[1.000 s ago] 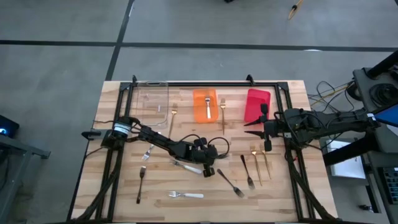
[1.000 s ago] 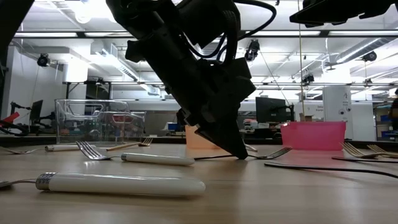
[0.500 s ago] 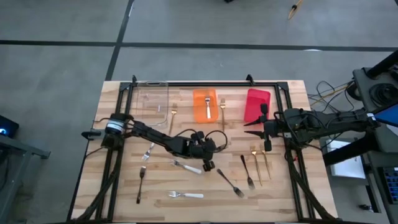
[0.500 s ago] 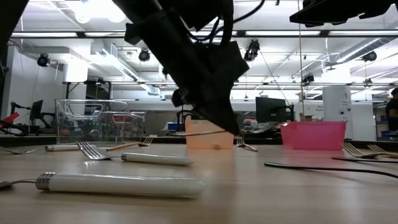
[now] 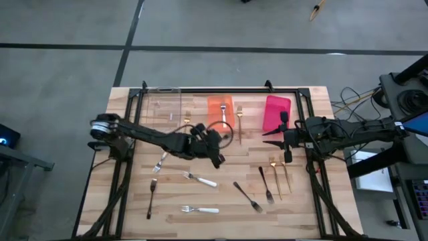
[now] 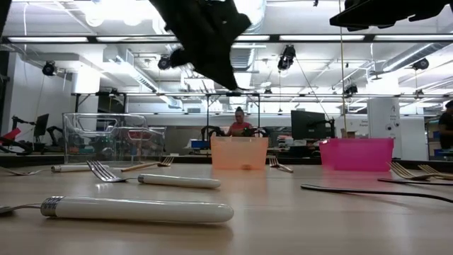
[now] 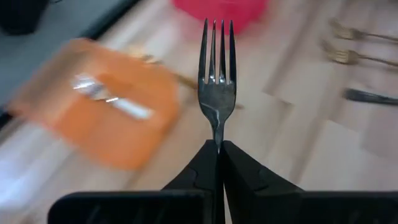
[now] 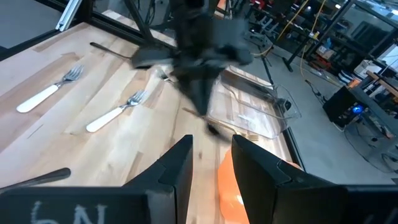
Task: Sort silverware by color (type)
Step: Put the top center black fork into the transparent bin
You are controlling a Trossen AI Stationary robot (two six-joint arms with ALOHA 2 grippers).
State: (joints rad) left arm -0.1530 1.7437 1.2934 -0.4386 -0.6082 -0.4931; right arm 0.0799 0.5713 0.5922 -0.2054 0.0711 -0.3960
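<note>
**Dark fork held aloft, bins straight ahead of the left claw**

The table carries the scattered silverware. Beyond the left gripper lie the orange bin and, further right, the red bin. This claw is clenched on a dark fork, its long axis running on from the fingers, tines pointing toward the bins. The right gripper waits beside the red bin, fingers parted

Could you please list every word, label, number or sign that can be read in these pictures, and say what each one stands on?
"6N", or something close to it: pale marks on the right gripper body at the lower edge of the right wrist view, cut off by the frame and not surely legible.
No text shows on the forks, the orange bin, the red bin or the table.
Room signs behind are too small to read.
</note>
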